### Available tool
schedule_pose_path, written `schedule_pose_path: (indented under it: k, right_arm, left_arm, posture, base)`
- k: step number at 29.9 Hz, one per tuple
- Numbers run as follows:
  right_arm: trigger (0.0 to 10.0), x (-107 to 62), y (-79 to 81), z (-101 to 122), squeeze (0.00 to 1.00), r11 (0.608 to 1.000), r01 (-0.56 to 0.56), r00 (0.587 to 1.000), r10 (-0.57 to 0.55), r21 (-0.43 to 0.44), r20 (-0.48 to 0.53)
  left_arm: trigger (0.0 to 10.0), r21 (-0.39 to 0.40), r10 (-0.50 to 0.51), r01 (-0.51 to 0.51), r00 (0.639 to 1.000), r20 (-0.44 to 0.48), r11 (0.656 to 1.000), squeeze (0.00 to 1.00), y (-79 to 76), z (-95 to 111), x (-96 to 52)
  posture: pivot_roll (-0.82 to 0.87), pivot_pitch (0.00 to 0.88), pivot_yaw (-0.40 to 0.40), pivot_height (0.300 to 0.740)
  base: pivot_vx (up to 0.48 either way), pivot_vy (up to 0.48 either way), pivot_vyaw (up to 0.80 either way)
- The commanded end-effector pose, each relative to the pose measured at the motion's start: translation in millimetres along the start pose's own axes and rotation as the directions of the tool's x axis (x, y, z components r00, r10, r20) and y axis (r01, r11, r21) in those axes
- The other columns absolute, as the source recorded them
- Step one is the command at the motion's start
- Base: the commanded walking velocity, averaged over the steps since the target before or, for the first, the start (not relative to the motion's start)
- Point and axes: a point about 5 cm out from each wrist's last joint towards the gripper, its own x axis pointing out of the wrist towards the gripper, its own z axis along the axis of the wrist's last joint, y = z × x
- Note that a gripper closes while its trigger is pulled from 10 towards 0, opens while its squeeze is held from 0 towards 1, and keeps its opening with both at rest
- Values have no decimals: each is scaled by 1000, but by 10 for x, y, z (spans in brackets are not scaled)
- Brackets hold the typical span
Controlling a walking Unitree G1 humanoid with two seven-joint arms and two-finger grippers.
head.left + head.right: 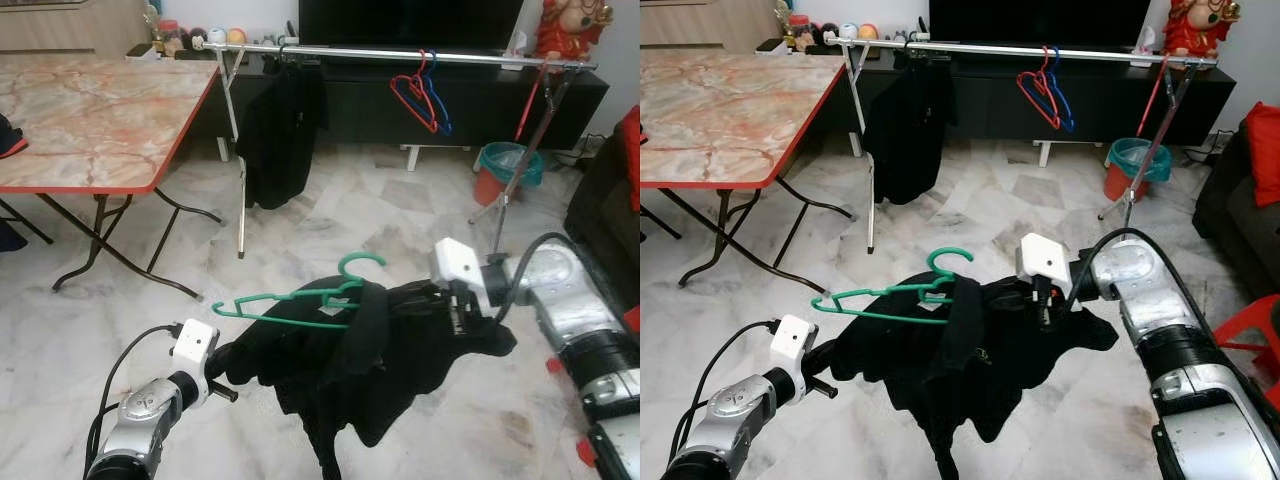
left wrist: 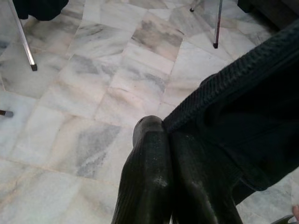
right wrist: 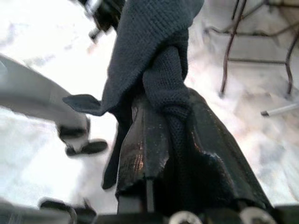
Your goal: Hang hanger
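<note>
A green hanger (image 1: 290, 302) floats above the floor, its hook (image 1: 362, 262) pointing up and its right half under a black knit garment (image 1: 380, 360). The garment sags between my two grippers. My left gripper (image 1: 230, 368) is shut on the garment's left edge; in the left wrist view its fingers (image 2: 149, 168) pinch the ribbed hem (image 2: 219, 88). My right gripper (image 1: 442, 300) is shut on the garment's right side, with the knit cloth (image 3: 159, 56) bunched between its fingers (image 3: 140, 149). The steel clothes rail (image 1: 400, 52) stands farther ahead.
On the rail hang a black garment (image 1: 280, 130) and red and blue hangers (image 1: 418, 95). A marble-topped folding table (image 1: 90, 110) stands on the left. A teal and red bucket (image 1: 505, 168) sits by the rail's right leg. A dark sofa (image 1: 610, 200) is on the right.
</note>
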Motion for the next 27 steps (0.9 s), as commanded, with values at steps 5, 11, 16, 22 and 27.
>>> schedule_pose_path:
  k: [5,11,16,22,27]
  right_arm:
    - [10000,-103,127,164,0,994,-103,989,106,-34,100]
    - [10000,-184,203,63,0,989,-146,989,144,-32,-39]
    - [10000,-261,209,0,0,989,-142,982,137,-34,-133]
    - [10000,-319,227,-70,0,985,-166,960,151,-45,-236]
    - [10000,-317,169,-178,0,988,-116,935,75,-98,-347]
  left_arm:
    - [10000,7,16,-16,999,-49,1000,0,27,-95,-31]
    - [10000,19,32,-31,998,-52,999,0,87,-82,-57]
    - [10000,23,37,-36,998,-54,999,0,100,-86,-64]
    - [10000,24,36,-34,998,-59,999,0,100,-96,-64]
    - [10000,27,33,-31,998,-62,999,0,96,-102,-64]
  posture:
    - [-58,0,-16,740]
    - [-55,0,-18,740]
    - [-58,0,-18,740]
    - [-57,0,-18,740]
    - [-57,0,-18,740]
  base:
    - [0,0,0]
    - [0,0,0]
    - [0,0,0]
    - [0,0,0]
    - [0,0,0]
